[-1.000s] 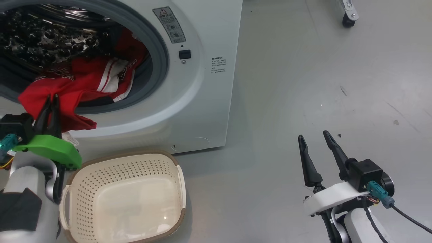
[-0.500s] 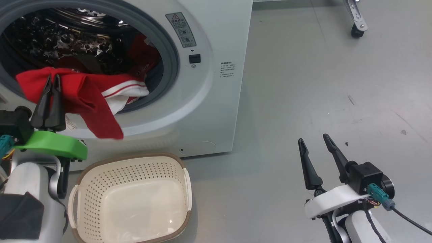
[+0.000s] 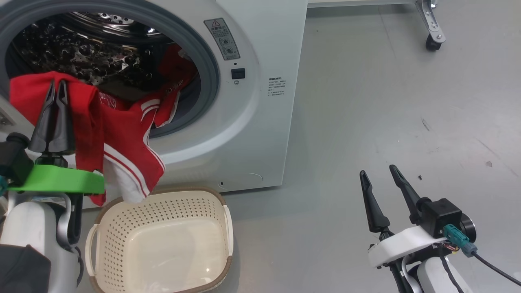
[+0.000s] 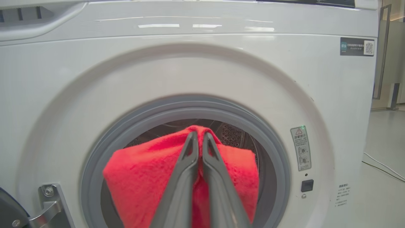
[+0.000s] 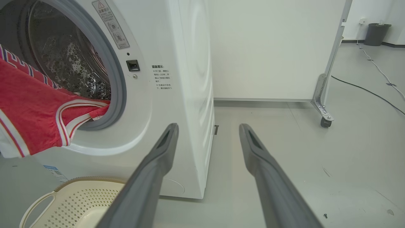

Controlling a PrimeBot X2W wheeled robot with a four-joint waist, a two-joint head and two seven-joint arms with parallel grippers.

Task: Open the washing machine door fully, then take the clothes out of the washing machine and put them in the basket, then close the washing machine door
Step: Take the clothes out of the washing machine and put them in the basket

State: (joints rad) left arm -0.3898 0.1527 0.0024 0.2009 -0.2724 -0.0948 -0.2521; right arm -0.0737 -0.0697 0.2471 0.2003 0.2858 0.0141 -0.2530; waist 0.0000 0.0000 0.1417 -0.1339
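The clothes [image 3: 122, 138] are halfway out of the washing machine [image 3: 260, 122]: bright red jersey fabric, soft and knitted-looking, draped over the grey rubber ring [image 3: 212, 79] of the round port and hanging down across the glossy white front panel. White stripes trim the edges, and the lowest corner, white with red bands, dangles right at the back rim of the basket [image 3: 171, 203]; touching or not, can't tell. The left gripper [image 3: 56, 84] has its jaws pinched tight on a bunched fold of that red cloth, up at the port's left side. More red sits deeper in, against the dimpled, shiny steel drum [image 3: 81, 53]. The basket is cream plastic with perforated walls and a brown woven-look rim, sitting on the smooth grey floor [image 3: 366, 101] just below the port. Off to the right, the right gripper [image 3: 377, 170] hovers with jaws spread wide, holding nothing.
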